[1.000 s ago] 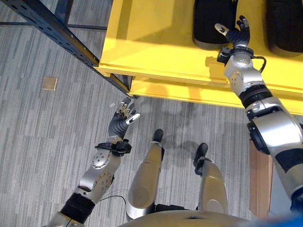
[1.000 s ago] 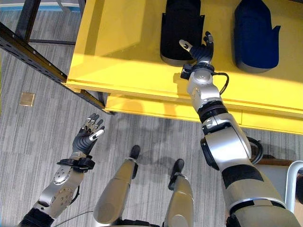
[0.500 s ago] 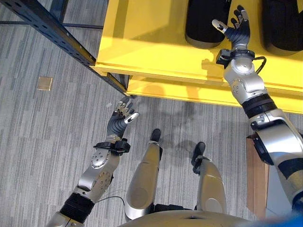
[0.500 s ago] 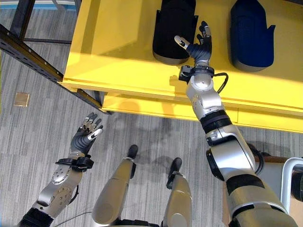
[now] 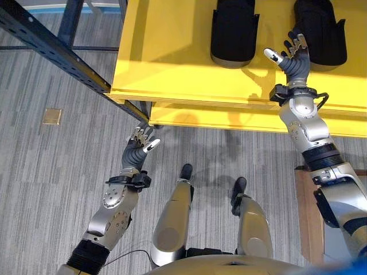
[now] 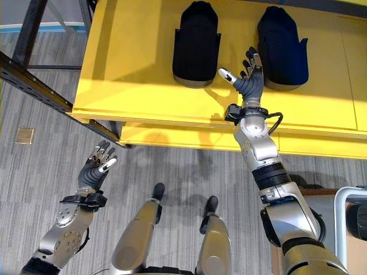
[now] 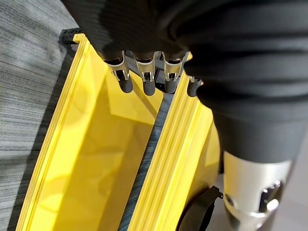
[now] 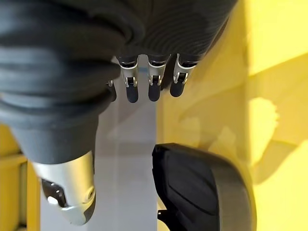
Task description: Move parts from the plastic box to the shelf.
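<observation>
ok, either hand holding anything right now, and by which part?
Nothing is held. The right hand hovers open above the yellow shelf, between the two dark parts. The left hand is open over the floor.

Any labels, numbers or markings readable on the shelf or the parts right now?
None. The yellow shelf, the two black parts on it and the small square floor plate bear no legible text, numbers or signs. Both the left hand and right hand are open, holding nothing.
</observation>
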Tool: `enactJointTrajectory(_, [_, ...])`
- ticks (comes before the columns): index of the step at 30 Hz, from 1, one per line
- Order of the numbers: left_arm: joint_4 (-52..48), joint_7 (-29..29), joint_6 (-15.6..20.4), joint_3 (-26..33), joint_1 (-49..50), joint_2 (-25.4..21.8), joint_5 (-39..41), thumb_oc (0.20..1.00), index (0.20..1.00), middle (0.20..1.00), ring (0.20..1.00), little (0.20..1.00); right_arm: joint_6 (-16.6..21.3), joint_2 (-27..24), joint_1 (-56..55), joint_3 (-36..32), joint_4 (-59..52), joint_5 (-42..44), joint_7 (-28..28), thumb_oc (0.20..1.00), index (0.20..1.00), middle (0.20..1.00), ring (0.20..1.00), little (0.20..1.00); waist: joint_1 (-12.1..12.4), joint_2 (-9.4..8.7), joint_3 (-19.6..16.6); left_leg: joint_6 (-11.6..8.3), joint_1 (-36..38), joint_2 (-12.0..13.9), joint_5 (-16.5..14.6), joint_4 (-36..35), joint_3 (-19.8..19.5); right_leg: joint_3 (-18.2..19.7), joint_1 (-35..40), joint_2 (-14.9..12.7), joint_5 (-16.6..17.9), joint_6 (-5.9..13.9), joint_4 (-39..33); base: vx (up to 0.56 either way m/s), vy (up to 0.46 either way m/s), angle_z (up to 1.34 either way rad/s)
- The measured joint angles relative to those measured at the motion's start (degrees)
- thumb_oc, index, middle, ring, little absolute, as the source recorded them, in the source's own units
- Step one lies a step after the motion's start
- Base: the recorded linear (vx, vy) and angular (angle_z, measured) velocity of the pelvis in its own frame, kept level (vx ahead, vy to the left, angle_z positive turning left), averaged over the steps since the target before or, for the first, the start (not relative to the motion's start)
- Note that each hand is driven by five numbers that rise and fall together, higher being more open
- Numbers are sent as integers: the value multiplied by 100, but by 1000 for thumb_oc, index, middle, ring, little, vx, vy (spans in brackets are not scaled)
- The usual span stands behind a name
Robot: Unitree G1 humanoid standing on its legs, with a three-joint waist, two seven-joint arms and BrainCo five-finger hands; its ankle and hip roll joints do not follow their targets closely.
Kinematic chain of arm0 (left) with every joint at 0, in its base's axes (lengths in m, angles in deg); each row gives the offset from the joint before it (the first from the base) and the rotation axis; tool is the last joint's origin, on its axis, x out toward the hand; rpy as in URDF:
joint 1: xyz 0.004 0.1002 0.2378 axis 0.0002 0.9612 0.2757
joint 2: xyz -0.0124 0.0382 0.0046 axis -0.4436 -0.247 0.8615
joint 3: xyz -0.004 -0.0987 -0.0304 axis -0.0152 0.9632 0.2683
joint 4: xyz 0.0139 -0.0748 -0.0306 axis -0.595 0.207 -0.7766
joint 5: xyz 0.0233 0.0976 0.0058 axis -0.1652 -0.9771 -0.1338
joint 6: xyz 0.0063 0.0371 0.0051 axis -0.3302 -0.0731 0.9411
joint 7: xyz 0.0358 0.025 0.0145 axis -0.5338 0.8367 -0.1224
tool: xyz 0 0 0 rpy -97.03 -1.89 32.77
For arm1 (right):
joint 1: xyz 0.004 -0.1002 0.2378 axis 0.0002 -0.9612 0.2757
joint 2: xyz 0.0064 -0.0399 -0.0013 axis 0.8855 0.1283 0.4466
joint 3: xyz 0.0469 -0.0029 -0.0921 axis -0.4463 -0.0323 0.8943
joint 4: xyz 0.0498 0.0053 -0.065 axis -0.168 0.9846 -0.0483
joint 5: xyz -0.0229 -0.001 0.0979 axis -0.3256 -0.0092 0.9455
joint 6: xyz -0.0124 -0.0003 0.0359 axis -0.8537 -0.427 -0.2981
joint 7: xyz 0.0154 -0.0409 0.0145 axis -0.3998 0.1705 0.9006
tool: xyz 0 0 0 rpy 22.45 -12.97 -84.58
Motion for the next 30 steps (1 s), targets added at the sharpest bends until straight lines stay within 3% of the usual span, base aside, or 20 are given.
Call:
enactJointTrajectory(6, [-8, -60, -115, 251, 69, 185, -3, 1000, 1000, 1000, 1000, 1000, 1, 40, -1197, -143, -1031, 19, 314, 1000, 1000, 1000, 1000, 1000, -123, 52, -129, -37, 573, 102, 120, -572, 98, -2, 518, 92, 204, 41, -609, 74, -45, -9])
enactJointTrajectory(9, [-48, -122, -184, 455, 268, 359, -72, 1000, 1000, 1000, 1000, 1000, 0, 134, -2353, -268, -1900, 187, 765, 1000, 1000, 1000, 1000, 1000, -222, 57, -440, -91, 994, 226, 266, -1136, 120, -7, 934, 209, 400, 7, -1228, 85, -74, -9])
enactJointTrajectory(16, [-64, -287, -286, 767, 893, 753, -190, 1000, 1000, 1000, 1000, 1000, -65, 273, -3646, -270, -2217, 385, 1398, 1000, 1000, 1000, 1000, 1000, -547, 72, -1178, -275, 1796, 609, 463, -2061, 411, 134, 1415, 522, 538, -107, -1841, 71, -85, -24])
enactJointTrajectory(22, [-63, -401, -387, 871, 1014, 1026, -400, 1000, 1000, 1000, 1000, 1000, -210, 240, -4035, -385, -2217, 412, 1702, 1000, 1000, 1000, 1000, 1000, -776, 296, -1340, -367, 2208, 946, 522, -2278, 574, 283, 1563, 866, 469, -250, -1755, 8, -149, -21])
enactJointTrajectory(27, [0, -414, -408, 822, 992, 1203, -454, 1000, 1000, 1000, 1000, 1000, -231, -66, -4021, -416, -2216, 466, 1886, 1000, 1000, 1000, 1000, 1000, -694, 403, -1330, -420, 2236, 1213, 567, -2206, 499, 169, 1228, 1082, -70, -511, -790, -65, -234, 7])
enactJointTrajectory(29, [2, -414, -410, 807, 1042, 1231, -456, 1000, 1000, 1000, 1000, 1000, -230, -165, -3984, -460, -2217, 469, 1882, 1000, 1000, 1000, 1000, 1000, -612, 452, -1312, -370, 2228, 1302, 567, -2201, 468, 126, 1029, 1181, -285, -625, -346, -66, -220, 19])
enactJointTrajectory(30, [90, -420, -414, 727, 980, 1305, -456, 1000, 1000, 1000, 1000, 1000, -229, -181, -3992, -532, -2218, 469, 1874, 1000, 1000, 1000, 1000, 1000, -611, 498, -1291, 171, 2033, 1330, 613, -2180, 453, -64, 864, 1192, -444, -769, -61, -59, -220, 45])
